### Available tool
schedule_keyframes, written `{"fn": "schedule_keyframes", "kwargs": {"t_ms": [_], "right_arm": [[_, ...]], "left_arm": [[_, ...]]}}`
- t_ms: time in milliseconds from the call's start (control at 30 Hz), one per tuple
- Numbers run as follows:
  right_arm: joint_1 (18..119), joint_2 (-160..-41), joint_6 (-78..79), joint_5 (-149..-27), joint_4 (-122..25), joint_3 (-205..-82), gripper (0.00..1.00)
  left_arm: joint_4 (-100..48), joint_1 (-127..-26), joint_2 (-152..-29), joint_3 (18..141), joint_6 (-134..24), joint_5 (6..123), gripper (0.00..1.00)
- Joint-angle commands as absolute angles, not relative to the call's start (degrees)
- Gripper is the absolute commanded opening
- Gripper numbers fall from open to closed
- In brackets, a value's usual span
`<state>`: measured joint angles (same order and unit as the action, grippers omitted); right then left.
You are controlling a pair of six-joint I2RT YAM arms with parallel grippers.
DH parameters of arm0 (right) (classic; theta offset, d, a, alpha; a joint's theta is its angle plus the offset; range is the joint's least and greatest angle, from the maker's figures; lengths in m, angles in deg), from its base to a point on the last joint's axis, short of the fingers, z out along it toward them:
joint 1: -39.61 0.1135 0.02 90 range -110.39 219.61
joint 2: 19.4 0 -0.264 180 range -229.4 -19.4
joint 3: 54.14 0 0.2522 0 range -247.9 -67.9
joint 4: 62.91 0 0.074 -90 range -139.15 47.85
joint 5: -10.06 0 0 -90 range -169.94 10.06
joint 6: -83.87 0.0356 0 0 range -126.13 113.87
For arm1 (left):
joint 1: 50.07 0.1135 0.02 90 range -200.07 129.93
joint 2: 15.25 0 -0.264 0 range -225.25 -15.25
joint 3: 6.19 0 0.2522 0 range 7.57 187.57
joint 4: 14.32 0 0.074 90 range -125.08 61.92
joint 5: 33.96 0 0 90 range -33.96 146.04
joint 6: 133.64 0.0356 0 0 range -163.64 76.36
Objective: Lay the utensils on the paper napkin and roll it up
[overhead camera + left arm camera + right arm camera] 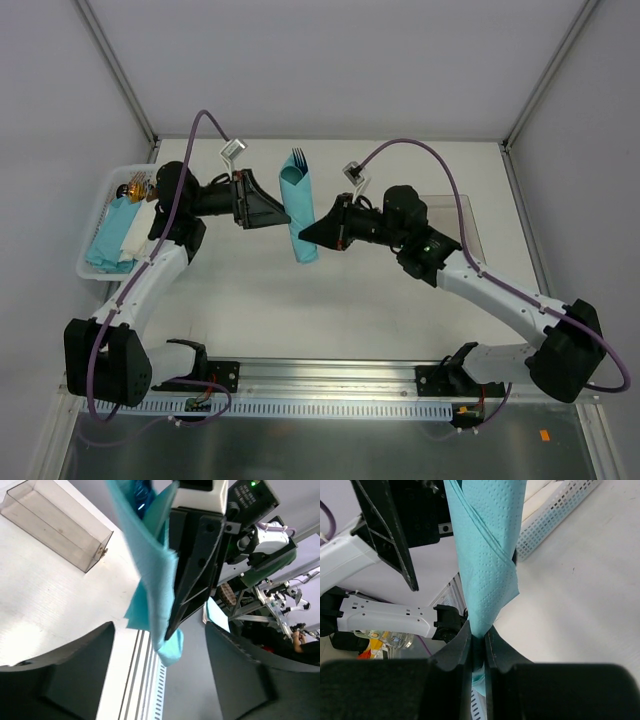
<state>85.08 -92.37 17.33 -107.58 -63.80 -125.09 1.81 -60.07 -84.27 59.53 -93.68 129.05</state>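
The teal-blue paper napkin (pixel 298 218) is rolled into a slim tube and held above the table. The dark blue fork tines of the utensils (pixel 298 158) stick out of its far end. My right gripper (pixel 306 232) is shut on the roll's lower part, and the right wrist view shows its jaws (pixel 478 642) pinching the napkin (pixel 487 555). My left gripper (pixel 276 212) is open on the roll's left side. In the left wrist view its fingers (pixel 75 670) stand wide apart and the roll (pixel 150 580) hangs ahead between them.
A white basket (pixel 92 262) with teal and white napkin bundles stands at the left edge; it also shows in the right wrist view (pixel 555 515). A clear plastic box (pixel 458 215) lies on the right, also in the left wrist view (pixel 55 522). A metal rail (pixel 330 395) runs along the near edge.
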Motion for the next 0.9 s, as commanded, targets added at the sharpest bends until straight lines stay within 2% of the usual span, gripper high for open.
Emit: {"fn": "schedule_keyframes", "kwargs": {"t_ms": [0, 33, 67, 267, 433, 500, 633, 700, 867], "right_arm": [[85.0, -89.4, 19.1, -109.8, -70.3, -125.4, 0.00], [85.0, -89.4, 19.4, -110.3, -71.0, -125.2, 0.00], [84.9, -89.3, 20.3, -110.6, -72.3, -124.9, 0.00], [85.0, -90.7, 24.4, -113.1, -77.6, -124.2, 0.00], [85.1, -93.0, 27.3, -114.2, -80.4, -124.5, 0.00], [85.2, -93.6, 27.8, -114.5, -81.1, -124.8, 0.00], [85.6, -94.2, 28.3, -114.5, -82.1, -124.8, 0.00], [85.6, -94.1, 28.3, -114.5, -82.0, -124.6, 0.00], [85.6, -93.8, 28.2, -114.2, -81.9, -124.5, 0.00]], "left_arm": [[3.3, -59.8, -82.6, 57.8, -93.9, 129.8, 0.76], [3.7, -59.8, -82.6, 57.1, -94.2, 129.9, 0.94], [4.9, -59.8, -82.7, 56.8, -95.2, 129.9, 0.99], [19.3, -60.0, -83.6, 54.5, -106.6, 128.6, 0.99], [38.8, -61.3, -85.8, 53.3, -120.6, 127.6, 0.99], [41.2, -62.4, -86.1, 53.4, -123.0, 127.1, 0.99], [35.9, -63.9, -85.7, 54.7, -120.0, 127.0, 0.98], [35.4, -64.2, -86.4, 55.1, -120.4, 127.0, 0.94], [33.3, -64.3, -87.2, 56.9, -120.4, 127.3, 0.62]]}}
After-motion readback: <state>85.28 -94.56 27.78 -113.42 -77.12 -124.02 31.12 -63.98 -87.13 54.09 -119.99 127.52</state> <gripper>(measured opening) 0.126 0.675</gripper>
